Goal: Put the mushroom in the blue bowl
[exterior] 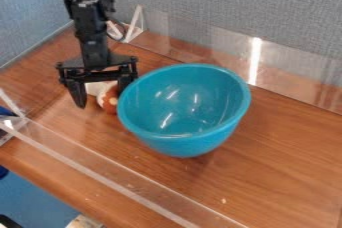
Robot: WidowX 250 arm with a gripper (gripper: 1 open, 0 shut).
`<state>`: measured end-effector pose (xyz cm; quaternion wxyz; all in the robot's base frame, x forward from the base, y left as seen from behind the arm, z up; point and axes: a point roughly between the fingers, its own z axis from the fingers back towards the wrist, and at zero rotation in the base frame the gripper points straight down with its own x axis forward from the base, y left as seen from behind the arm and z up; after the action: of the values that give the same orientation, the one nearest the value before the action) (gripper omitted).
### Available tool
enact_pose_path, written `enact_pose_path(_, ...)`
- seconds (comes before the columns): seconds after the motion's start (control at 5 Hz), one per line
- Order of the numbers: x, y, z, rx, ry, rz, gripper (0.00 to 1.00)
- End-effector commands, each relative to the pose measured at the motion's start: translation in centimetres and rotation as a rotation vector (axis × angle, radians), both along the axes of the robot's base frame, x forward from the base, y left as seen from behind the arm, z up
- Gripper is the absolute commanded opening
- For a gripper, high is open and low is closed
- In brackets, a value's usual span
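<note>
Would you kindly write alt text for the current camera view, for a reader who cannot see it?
A black robot gripper points down with open jaws on either side of a small mushroom on a wooden table. Right beside the mushroom sits a large, empty blue bowl.
</note>
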<state>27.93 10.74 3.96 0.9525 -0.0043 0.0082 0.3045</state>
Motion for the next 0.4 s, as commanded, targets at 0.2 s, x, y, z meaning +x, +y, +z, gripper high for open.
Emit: enact_pose_path(0.2,0.66,0.27,0.16,0.018,-0.015,0.010,1.00)
